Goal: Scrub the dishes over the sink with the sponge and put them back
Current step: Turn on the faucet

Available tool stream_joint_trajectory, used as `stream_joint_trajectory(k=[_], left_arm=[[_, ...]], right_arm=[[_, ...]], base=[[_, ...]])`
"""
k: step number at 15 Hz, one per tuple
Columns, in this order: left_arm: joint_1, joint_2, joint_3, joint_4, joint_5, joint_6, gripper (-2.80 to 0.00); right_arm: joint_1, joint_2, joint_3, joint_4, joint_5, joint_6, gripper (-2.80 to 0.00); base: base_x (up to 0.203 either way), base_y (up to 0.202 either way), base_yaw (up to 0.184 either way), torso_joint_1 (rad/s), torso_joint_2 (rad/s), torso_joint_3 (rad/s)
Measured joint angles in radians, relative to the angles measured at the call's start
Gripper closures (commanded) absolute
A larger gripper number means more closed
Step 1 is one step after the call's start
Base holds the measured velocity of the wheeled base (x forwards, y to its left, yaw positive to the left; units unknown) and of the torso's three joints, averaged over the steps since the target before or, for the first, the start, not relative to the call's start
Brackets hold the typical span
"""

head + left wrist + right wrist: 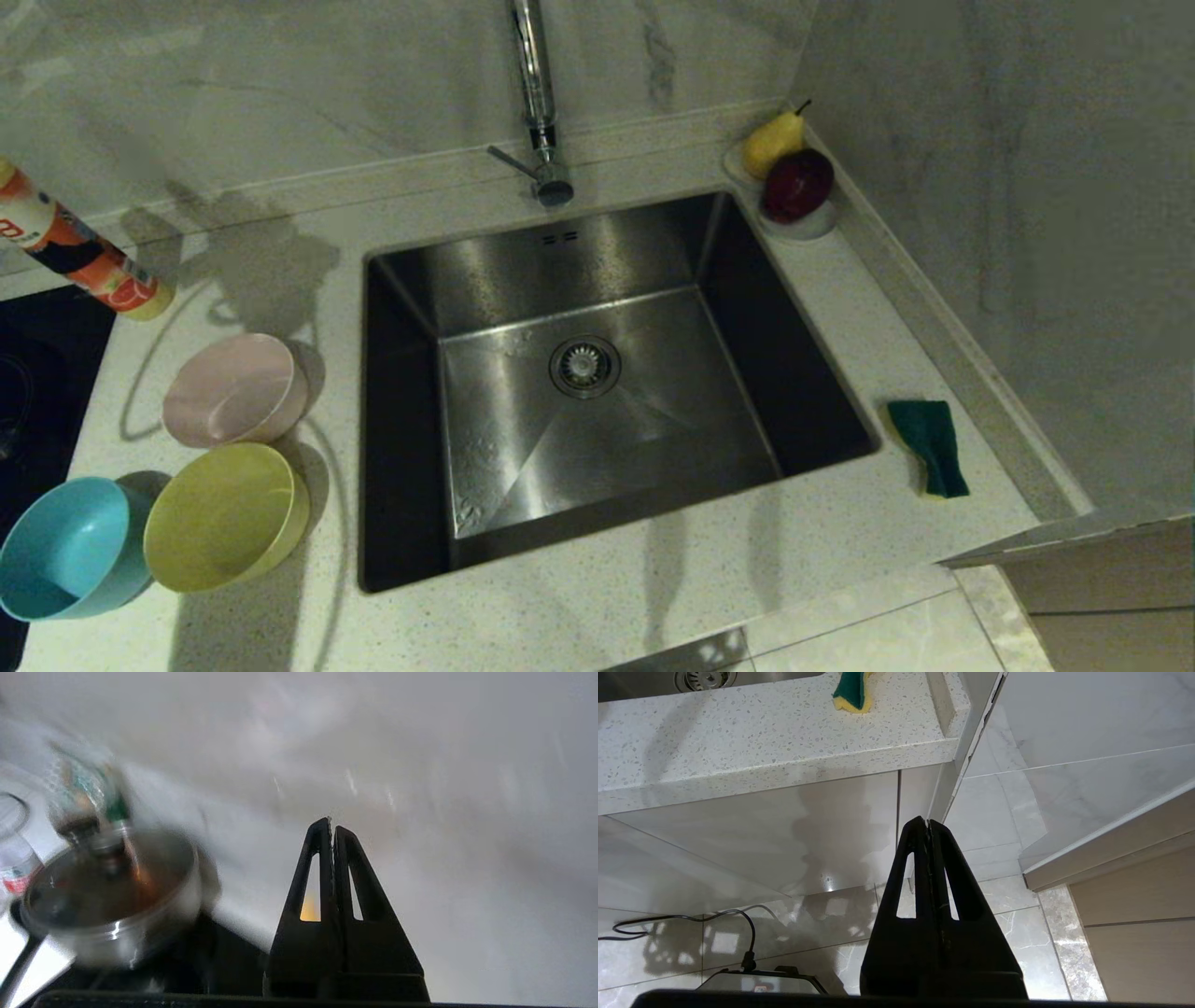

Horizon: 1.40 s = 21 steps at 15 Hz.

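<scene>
Three bowls stand on the counter left of the sink [467, 280]: a pale pink bowl [233, 389], a yellow bowl [224, 515] and a light blue bowl [67, 547]. The sponge [929, 446], green face up, lies on the counter right of the sink and shows too in the right wrist view as the sponge [852, 690]. Neither arm appears in the head view. My left gripper [331, 823] is shut on nothing, facing a pale wall. My right gripper [928, 823] is shut and empty, hanging below the counter edge over the floor.
A tap [537, 103] rises behind the sink. A white dish [808, 224] with a pear [773, 142] and a red apple [796, 184] sits at the back right corner. An orange bottle [79, 252] leans at far left. A lidded steel pot [112, 900] stands on a dark hob.
</scene>
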State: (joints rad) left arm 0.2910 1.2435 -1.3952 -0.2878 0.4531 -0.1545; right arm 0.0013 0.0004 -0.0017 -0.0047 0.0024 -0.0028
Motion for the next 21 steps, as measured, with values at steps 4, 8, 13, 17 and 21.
stream_joint_trajectory(k=[4,8,13,17,21], left_arm=[[-0.050,-0.204,0.125,0.309,-0.256,0.035,0.00],[-0.132,-0.422,0.412,0.403,-0.462,0.170,0.00],[-0.178,-0.762,0.814,0.417,-0.496,0.239,0.00],[-0.203,-0.925,1.059,0.370,-0.473,0.220,0.00],[-0.251,-1.003,1.224,0.301,-0.454,0.206,0.00]], right_arm=[[0.000,0.000,0.000,0.001,0.000,0.000,0.00],[0.000,0.000,0.000,0.001,0.000,0.000,0.00],[0.000,0.000,0.000,0.001,0.000,0.000,0.00],[0.000,0.000,0.000,0.001,0.000,0.000,0.00],[0.000,0.000,0.000,0.001,0.000,0.000,0.00]], base=[[0.000,0.000,0.000,0.000,0.00,0.000],[0.000,0.000,0.000,0.000,0.00,0.000],[0.000,0.000,0.000,0.000,0.00,0.000],[0.000,0.000,0.000,0.000,0.00,0.000],[0.000,0.000,0.000,0.000,0.00,0.000]])
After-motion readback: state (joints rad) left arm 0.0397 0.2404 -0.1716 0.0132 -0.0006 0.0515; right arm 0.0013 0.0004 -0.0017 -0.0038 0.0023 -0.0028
